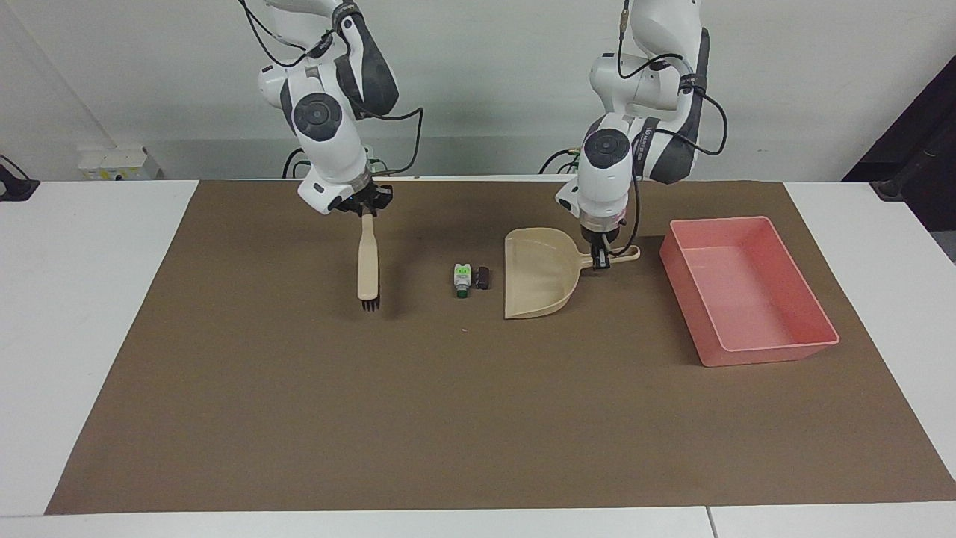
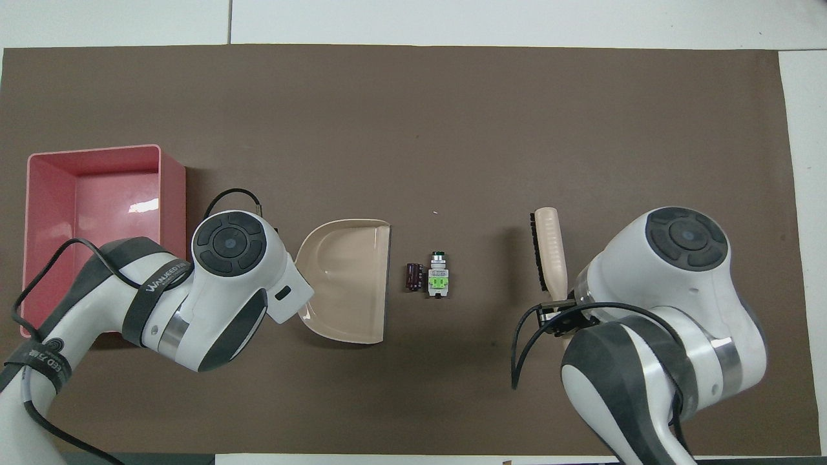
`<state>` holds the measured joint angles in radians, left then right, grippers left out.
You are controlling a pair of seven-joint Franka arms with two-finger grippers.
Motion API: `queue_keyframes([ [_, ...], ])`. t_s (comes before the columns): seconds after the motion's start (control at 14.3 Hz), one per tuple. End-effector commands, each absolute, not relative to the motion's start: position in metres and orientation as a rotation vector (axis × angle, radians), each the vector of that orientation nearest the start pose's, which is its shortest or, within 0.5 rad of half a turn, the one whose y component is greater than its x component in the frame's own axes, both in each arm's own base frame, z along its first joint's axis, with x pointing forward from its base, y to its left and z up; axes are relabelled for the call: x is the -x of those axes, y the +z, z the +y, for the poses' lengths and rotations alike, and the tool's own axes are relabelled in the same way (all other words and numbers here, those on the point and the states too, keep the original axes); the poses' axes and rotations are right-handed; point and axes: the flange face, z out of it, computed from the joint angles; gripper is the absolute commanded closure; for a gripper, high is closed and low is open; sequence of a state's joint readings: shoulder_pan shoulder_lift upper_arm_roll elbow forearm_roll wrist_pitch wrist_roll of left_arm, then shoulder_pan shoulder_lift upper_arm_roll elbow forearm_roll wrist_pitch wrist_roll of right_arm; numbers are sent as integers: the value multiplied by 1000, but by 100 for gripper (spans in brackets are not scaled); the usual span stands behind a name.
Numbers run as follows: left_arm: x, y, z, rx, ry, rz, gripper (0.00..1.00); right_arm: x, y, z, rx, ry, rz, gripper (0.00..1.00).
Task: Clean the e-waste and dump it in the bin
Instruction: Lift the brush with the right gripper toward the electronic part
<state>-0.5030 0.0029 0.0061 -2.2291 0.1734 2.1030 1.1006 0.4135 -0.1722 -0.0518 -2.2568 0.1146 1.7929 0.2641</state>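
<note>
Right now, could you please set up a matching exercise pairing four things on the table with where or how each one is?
Things:
1. brush
2. dustpan
3. pink bin
4. e-waste

States:
A. empty, at the left arm's end of the mat
B. hanging bristles-down from the right gripper
C. lying loose on the mat between brush and dustpan
D. held by its handle in the left gripper, mouth toward the parts

Pairs: 1-B, 2-D, 3-A, 4-C

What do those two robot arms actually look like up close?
Both arms are glossy white with rounded dark grey joint sections and round dark caps. Loose black cables loop beside each. Grey lettering runs along a dark band. The left gripper and right gripper are small and black.
</note>
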Motion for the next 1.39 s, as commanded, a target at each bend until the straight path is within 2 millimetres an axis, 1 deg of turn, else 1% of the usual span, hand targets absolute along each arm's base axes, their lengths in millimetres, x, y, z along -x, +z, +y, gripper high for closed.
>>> queue_keyframes([
  [0.0, -450, 359, -240, 1999, 286, 2258, 100, -416, 407, 193, 3053, 469, -31, 100],
  [0.14, -450, 358, -240, 2004, 290, 2255, 100, -413, 397, 207, 3046, 474, -62, 100],
  [0.28, -448, 359, -243, 2021, 287, 2234, 100, -408, 386, 228, 3039, 455, -104, 100],
  [0.42, -448, 358, -243, 2025, 289, 2233, 100, -407, 382, 234, 3038, 436, -110, 100],
  [0.49, -448, 359, -243, 2023, 285, 2232, 100, -405, 378, 242, 3032, 437, -120, 100],
  [0.63, -447, 359, -244, 2019, 287, 2235, 100, -403, 372, 246, 3012, 444, -100, 100],
  [0.7, -447, 358, -244, 2019, 287, 2236, 100, -395, 365, 251, 3017, 448, -100, 100],
  [0.84, -447, 358, -244, 2019, 287, 2236, 100, -387, 363, 264, 3027, 439, -83, 100],
  [1.11, -447, 358, -243, 2021, 287, 2234, 100, -380, 358, 263, 3033, 453, -71, 100],
  [1.25, -446, 358, -243, 2021, 287, 2234, 100, -380, 354, 264, 3036, 440, -48, 100],
  [1.32, -447, 358, -243, 2021, 285, 2235, 100, -378, 349, 272, 3041, 432, -52, 100],
])
